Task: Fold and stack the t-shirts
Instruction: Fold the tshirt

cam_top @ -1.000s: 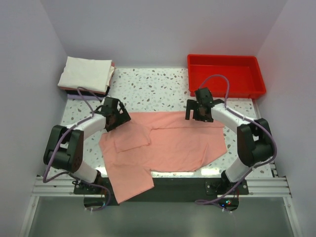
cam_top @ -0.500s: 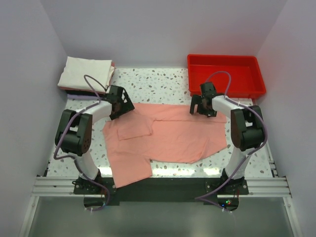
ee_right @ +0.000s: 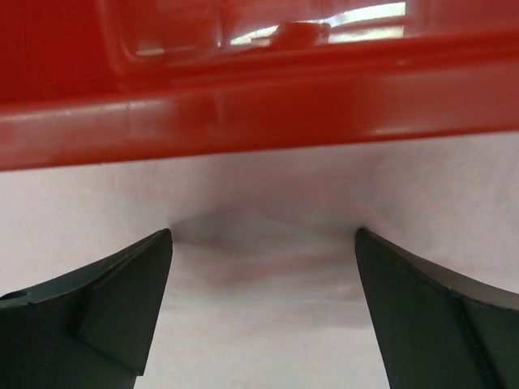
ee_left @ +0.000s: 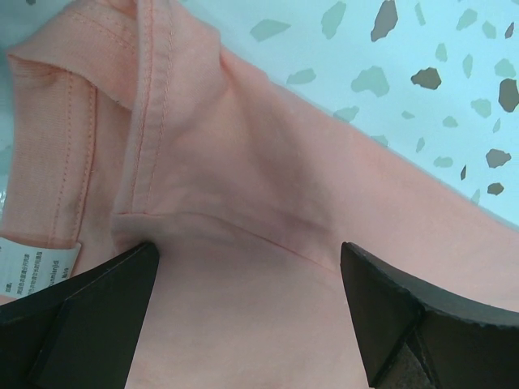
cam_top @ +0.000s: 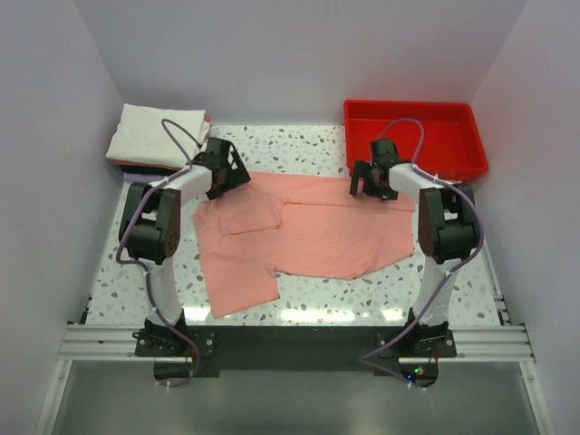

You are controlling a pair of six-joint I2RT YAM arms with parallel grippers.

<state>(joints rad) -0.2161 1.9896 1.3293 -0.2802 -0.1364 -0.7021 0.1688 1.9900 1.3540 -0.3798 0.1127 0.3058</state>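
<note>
As both end effectors (cam_top: 236, 178) (cam_top: 370, 187), jaws apart, moved back, the salmon-pink t-shirt (cam_top: 317, 237) seemingly followed.

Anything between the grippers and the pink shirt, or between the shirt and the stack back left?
Nothing visible. The left gripper and right gripper, both open, sit over the far edge of the shirt. Only bare table lies between the shirt and the stack; the tray is off to the right, out of that path.

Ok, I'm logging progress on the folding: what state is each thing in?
salmon-pink t-shirt: spread on the table, mostly unfolded.
t-shirt stack: folded, white one on top.
red tray: upright, nothing visible inside.
left gripper: open, over the shirt.
right gripper: open, over the shirt.
</note>
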